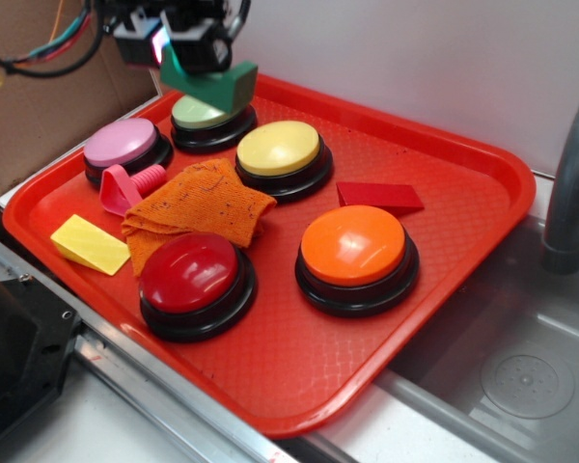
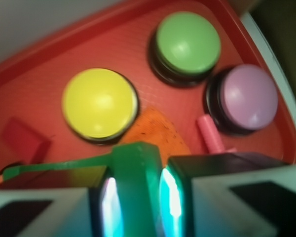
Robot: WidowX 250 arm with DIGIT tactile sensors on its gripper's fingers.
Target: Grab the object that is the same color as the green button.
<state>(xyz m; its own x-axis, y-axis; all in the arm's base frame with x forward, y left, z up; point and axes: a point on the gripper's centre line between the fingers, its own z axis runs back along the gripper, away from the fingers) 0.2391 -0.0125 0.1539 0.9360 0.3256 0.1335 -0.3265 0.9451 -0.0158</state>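
Your gripper (image 1: 195, 60) hangs at the top left of the exterior view, raised off the surface below, its black wrist housing trailing cables up and to the left. In the wrist view the two fingers (image 2: 175, 197) sit clamped on the dark green block (image 2: 136, 190), pads pressed to its sides, and the block juts forward beyond the fingertips

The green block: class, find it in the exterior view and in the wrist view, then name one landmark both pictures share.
Exterior: the green block is at the top left, held in the gripper above the tray.
Wrist: bottom centre, clamped between the fingers.
Shared landmark: the green button, next to the yellow button.
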